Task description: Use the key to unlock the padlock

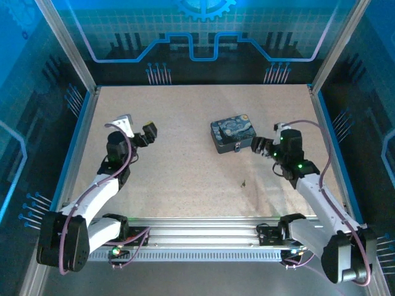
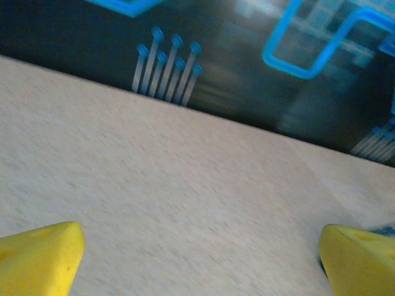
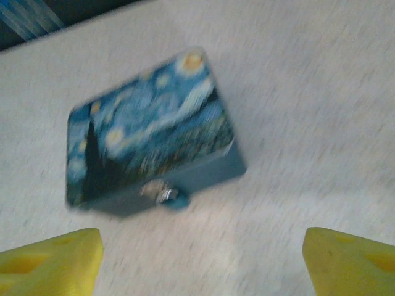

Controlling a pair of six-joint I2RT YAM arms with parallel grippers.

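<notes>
The padlock (image 3: 168,196), a very small bluish body with a silvery shackle, hangs on the front wall of the starry-print tin (image 3: 148,139). From above, the padlock (image 1: 236,148) sits at the tin's (image 1: 231,132) near edge. The key (image 1: 243,182) is a tiny dark speck lying on the table, nearer the arms than the tin. My right gripper (image 1: 257,147) hovers just right of the tin. In the right wrist view the right gripper (image 3: 200,265) is open, its yellow pads (image 3: 52,262) wide apart over bare table, short of the padlock. My left gripper (image 1: 147,135) is open at the left, with nothing between its yellow pads (image 2: 37,256).
The pale speckled table (image 1: 185,166) is fenced by aluminium rails and blue-printed walls (image 1: 203,37) at the back and sides. The tin stands right of centre. Bare table lies between the two arms and around the key.
</notes>
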